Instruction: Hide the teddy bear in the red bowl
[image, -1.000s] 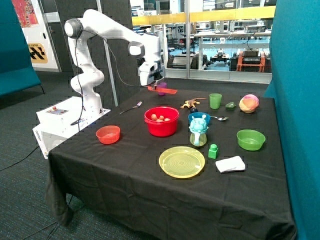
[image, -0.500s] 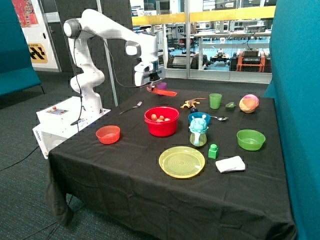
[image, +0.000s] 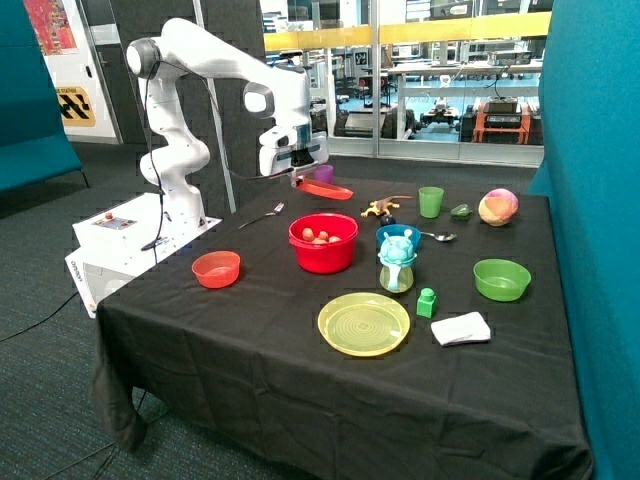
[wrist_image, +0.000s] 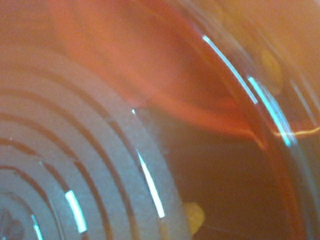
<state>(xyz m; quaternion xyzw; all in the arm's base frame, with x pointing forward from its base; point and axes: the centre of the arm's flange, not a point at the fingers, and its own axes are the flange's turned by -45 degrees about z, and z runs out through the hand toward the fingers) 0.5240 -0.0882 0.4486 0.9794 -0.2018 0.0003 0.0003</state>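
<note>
The tool (image: 300, 178) hangs in the air above the worktop (image: 250, 350), over the stretch between the far edge and the red bowl (image: 323, 243), and it is clamped on the rim of a flat red plate (image: 327, 189). The plate juts out from the tool, tilted a little, clear of everything below. In the wrist view the plate (wrist_image: 100, 150) fills nearly the whole picture, its ridged rings close to the lens.

The red bowl stands near the middle of the worktop, uncovered. Some small round things lie inside it, their orange tops showing below the rim.

Near the worktop's edge by the robot base sits a small orange bowl (image: 216, 269), and a fork (image: 262, 216) lies toward the far edge. A yellow plate (image: 364, 323) lies toward the front edge. Just beside the red bowl stand a blue bowl (image: 398, 236) and a toy-topped jar (image: 397, 262). A lizard (image: 380, 207) and a green cup (image: 431, 201) are near the far edge; a green bowl (image: 501, 279) sits toward the edge opposite the robot base.
</note>
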